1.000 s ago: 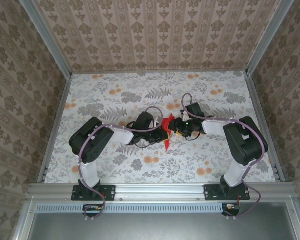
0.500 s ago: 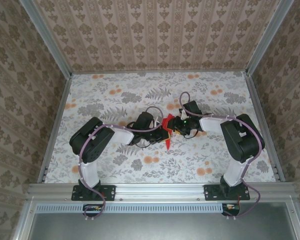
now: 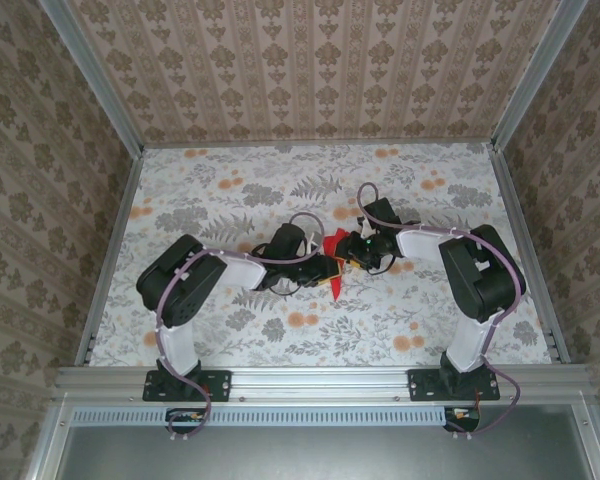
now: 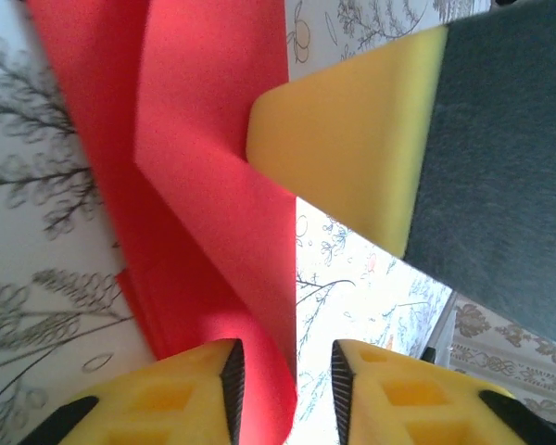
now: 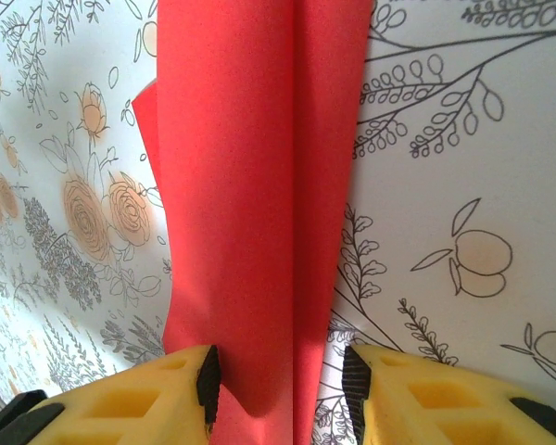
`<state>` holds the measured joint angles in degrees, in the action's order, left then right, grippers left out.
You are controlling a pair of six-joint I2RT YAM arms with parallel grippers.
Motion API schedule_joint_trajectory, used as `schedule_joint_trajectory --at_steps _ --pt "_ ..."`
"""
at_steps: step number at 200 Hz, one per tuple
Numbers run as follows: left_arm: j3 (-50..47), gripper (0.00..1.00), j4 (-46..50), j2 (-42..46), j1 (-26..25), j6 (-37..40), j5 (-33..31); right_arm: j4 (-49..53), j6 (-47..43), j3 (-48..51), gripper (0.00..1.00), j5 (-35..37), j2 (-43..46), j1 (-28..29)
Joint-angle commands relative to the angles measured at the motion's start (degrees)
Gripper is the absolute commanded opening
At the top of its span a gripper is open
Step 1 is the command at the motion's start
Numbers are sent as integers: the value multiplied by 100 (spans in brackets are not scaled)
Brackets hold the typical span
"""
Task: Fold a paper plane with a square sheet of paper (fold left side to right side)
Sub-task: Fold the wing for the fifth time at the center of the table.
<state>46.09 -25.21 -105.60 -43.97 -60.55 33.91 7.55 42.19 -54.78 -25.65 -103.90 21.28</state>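
- Left jaws spread: there is a clear gap between the yellow fingers (image 4: 167,403). The red sheet of paper (image 4: 213,185) runs up through the gap. It touches the pad on the view's left, and cloth shows beside the other pad.
- Right jaws spread too: the yellow fingers (image 5: 120,403) straddle the sheet. Red fills most of the gap, with a thin strip of cloth beside the pad on the view's right. No pinch is visible.
- One right finger tip (image 4: 352,139), yellow with a grey back, touches the edge of a folded flap in the left wrist view.
- Edges: the right wrist view shows one long crease running lengthwise down the paper. The paper's outer edge on that view's left lifts a little off the cloth and casts a shadow. In the left wrist view a flap folds over to an angled corner.
- From above, the sheet sits mid-bench between the two wrists, partly hidden by them. A red point sticks out on the near side.
- The bench (image 3: 230,190) is covered with a flower-print tablecloth that lies flat. Open cloth lies all round the paper: far half, both sides and the near strip.
- The left arm (image 3: 185,285) and right arm (image 3: 485,275) reach inward with elbows out, and their wrists crowd the centre. Lilac cables loop over both wrists.
- Patterned walls (image 3: 310,70) close three sides. A metal rail (image 3: 320,380) runs along the near edge.
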Motion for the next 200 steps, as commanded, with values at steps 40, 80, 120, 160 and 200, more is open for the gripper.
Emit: schedule_joint_trajectory --at_steps 40,80,120,160,200 --pt "-78 41 457 515 500 276 221 332 -115 -6 44 332 -293 54" --pt "310 42 450 89 480 230 410 366 -124 -15 44 319 -296 57" --pt "449 41 283 -188 461 88 494 363 -131 -32 43 306 -299 56" --pt "513 40 215 -344 437 27 528 369 -119 -32 43 290 -306 61" --pt "611 35 76 -511 402 -59 555 359 -124 -17 43 271 -293 61"
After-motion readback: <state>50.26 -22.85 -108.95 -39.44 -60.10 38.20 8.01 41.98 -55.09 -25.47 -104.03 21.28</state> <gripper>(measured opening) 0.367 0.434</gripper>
